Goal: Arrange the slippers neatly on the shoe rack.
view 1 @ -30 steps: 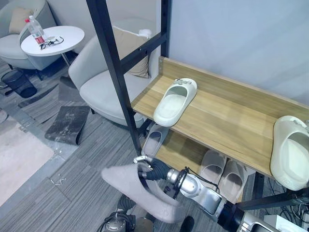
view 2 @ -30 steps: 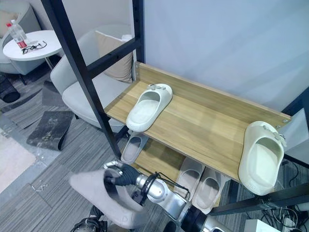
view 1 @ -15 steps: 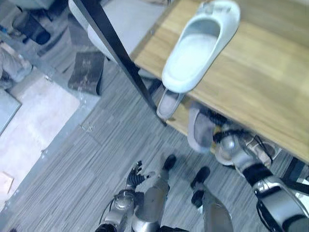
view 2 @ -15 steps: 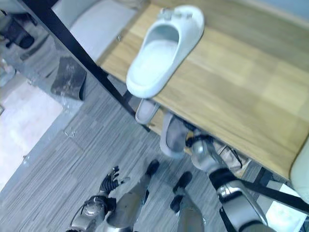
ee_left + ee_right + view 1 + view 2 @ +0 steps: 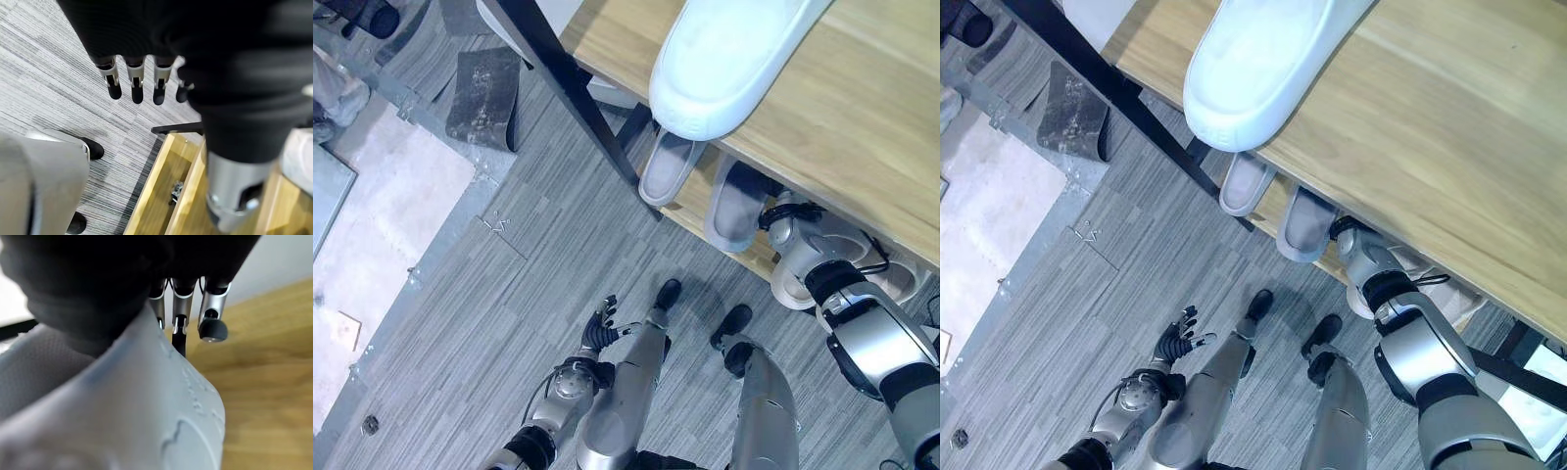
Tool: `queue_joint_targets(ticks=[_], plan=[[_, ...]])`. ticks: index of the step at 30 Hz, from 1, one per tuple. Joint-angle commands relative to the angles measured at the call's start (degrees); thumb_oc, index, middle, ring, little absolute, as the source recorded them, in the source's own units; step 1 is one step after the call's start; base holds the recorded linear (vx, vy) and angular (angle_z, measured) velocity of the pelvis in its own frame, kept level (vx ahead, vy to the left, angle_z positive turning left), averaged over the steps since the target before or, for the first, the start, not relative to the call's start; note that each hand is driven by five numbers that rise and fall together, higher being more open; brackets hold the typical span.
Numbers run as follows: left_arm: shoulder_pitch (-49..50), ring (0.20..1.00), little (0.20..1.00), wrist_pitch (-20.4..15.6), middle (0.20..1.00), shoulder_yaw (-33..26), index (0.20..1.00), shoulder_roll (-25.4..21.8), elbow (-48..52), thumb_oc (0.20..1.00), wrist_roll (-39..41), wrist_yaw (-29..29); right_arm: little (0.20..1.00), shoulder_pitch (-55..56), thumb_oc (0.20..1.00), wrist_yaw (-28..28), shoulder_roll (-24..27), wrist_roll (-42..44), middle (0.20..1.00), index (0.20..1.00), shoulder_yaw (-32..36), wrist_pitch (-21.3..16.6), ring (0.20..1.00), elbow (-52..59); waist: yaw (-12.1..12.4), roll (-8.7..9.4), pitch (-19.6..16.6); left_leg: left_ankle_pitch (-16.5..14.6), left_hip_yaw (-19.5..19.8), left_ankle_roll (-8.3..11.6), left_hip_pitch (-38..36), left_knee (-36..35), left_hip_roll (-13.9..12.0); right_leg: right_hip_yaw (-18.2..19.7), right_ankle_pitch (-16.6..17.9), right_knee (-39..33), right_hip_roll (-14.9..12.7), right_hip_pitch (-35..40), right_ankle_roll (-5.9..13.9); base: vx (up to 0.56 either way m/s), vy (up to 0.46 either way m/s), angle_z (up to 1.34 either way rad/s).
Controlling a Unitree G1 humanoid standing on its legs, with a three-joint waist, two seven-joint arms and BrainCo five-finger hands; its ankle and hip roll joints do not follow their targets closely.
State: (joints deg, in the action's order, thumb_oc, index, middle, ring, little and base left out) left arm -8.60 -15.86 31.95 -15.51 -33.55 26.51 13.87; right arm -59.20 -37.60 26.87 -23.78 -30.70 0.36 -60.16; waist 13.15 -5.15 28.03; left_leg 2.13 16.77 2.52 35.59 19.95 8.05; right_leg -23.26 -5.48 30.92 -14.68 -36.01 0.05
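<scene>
A grey slipper [image 5: 736, 204] lies heel-out on the shoe rack's lower shelf [image 5: 693, 208], beside another grey slipper [image 5: 668, 168]. My right hand [image 5: 182, 308] reaches under the top shelf [image 5: 862, 127] and is shut on it; in the right wrist view its fingers curl over the slipper's [image 5: 146, 411] upper, above the wooden board. A white slipper [image 5: 724, 59] rests on the top shelf, its heel overhanging the front edge. Pale slippers [image 5: 793, 290] sit further right on the lower shelf. My left hand [image 5: 598, 333] hangs open over the floor.
A black rack post [image 5: 570, 88] slants down to the floor by the shelf's left end. A dark mat [image 5: 484, 90] and a pale rug [image 5: 382, 235] lie on the grey floor to the left.
The camera has tipped downward. My right hand has carried the grey slipper from above the floor in onto the lower shelf, next to the other grey one. The left hand stays low.
</scene>
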Motion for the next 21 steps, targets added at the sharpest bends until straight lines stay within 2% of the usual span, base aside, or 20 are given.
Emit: queue_joint_targets(ticks=[1, 7, 8, 9, 12, 13, 18, 21], plan=[[0.78, 1.000, 1.000, -2.70, 1.000, 1.21, 1.000, -2.11, 3.84, 1.000, 2.30, 1.27, 0.200, -3.79, 0.200, -3.59, 1.39, -0.82, 0.200, 0.200, -2.37, 0.14, 0.200, -2.66, 1.55, -0.04, -1.05, -6.94, -1.79, -1.78, 2.23, 5.87, 1.15, 4.84, -4.14, -0.19, -0.11, 1.17, 5.06, -0.02, 0.032, 0.03], [0.26, 1.000, 1.000, -2.91, 1.000, 1.86, 1.000, -2.72, 5.41, 1.000, 2.71, 1.44, 0.200, -6.49, 0.200, -5.44, 0.49, -0.53, 0.200, 0.200, -2.76, 1.14, 0.200, -9.15, 2.32, -1.06, -0.88, -7.21, -1.24, -2.25, 4.82, 7.59, 2.49, 5.22, -4.80, 2.22, -1.05, -1.63, 5.13, -0.01, 0.017, 0.02], [0.33, 1.000, 1.000, -2.87, 1.000, 2.01, 1.000, -2.83, 5.40, 1.000, 2.82, 1.20, 0.401, -6.85, 0.401, -4.55, 0.18, 0.36, 0.401, 0.401, -2.53, 0.93, 0.401, -9.97, 2.60, -1.35, -0.91, -7.14, -1.13, -2.28, 4.86, 7.45, 2.55, 5.06, -4.92, 2.33, -1.21, -1.66, 5.11, 0.00, 0.012, 0.06], [0.20, 1.000, 1.000, -2.83, 1.000, 2.18, 1.000, -2.94, 5.47, 1.000, 3.23, 0.94, 1.000, -7.40, 1.000, -3.30, -0.27, 1.63, 1.000, 1.000, -2.24, 0.89, 1.000, -11.38, 2.76, -1.54, -0.95, -7.06, -1.01, -2.26, 4.92, 7.32, 2.65, 5.01, -4.97, 2.42, -1.31, -1.89, 5.11, 0.02, 0.023, 0.09], [0.35, 1.000, 1.000, -2.47, 1.000, 2.02, 1.000, -3.00, 5.76, 1.000, 3.57, 0.76, 1.000, -8.53, 1.000, -2.88, -1.49, 5.53, 1.000, 1.000, -0.23, 0.01, 1.000, -12.11, 2.91, -1.55, -1.25, -6.77, -0.63, -2.26, 3.90, 6.15, 2.68, 4.90, -4.91, 1.62, -1.28, -1.08, 5.16, 0.03, 0.014, 0.11], [-0.67, 1.000, 1.000, -2.36, 1.000, 2.19, 1.000, -0.96, -0.75, 1.000, 2.83, 1.15, 1.000, -8.59, 1.000, -3.47, -2.34, 6.46, 1.000, 1.000, 0.18, -0.89, 1.000, -9.99, 2.32, -0.75, -1.14, -6.62, -0.65, -2.21, 2.38, 4.84, 2.36, 4.97, -4.64, 0.55, -1.03, 0.14, 5.17, 0.04, 0.007, 0.09], [-2.82, 1.000, 1.000, -2.25, 1.000, 2.28, 1.000, 0.17, -2.98, 1.000, 3.18, 2.00, 1.000, -9.40, 1.000, -4.50, -3.30, 7.35, 1.000, 1.000, 0.44, -0.83, 1.000, -7.27, 1.05, 0.33, -0.88, -6.63, -1.05, -2.18, -0.03, 3.43, 1.98, 5.18, -4.04, -1.38, -0.63, 2.44, 5.15, 0.03, 0.006, 0.00], [-3.62, 1.000, 1.000, -1.94, 1.000, 2.08, 1.000, 0.53, -3.53, 1.000, 3.34, 2.35, 1.000, -8.78, 1.000, -5.42, -3.22, 8.48, 1.000, 1.000, 1.82, -1.23, 1.000, -1.82, -0.18, 0.79, -0.67, -6.92, -1.40, -2.11, -1.22, 3.06, 1.76, 5.29, -3.94, -2.00, -0.57, 3.60, 5.19, 0.00, 0.000, 0.00]])
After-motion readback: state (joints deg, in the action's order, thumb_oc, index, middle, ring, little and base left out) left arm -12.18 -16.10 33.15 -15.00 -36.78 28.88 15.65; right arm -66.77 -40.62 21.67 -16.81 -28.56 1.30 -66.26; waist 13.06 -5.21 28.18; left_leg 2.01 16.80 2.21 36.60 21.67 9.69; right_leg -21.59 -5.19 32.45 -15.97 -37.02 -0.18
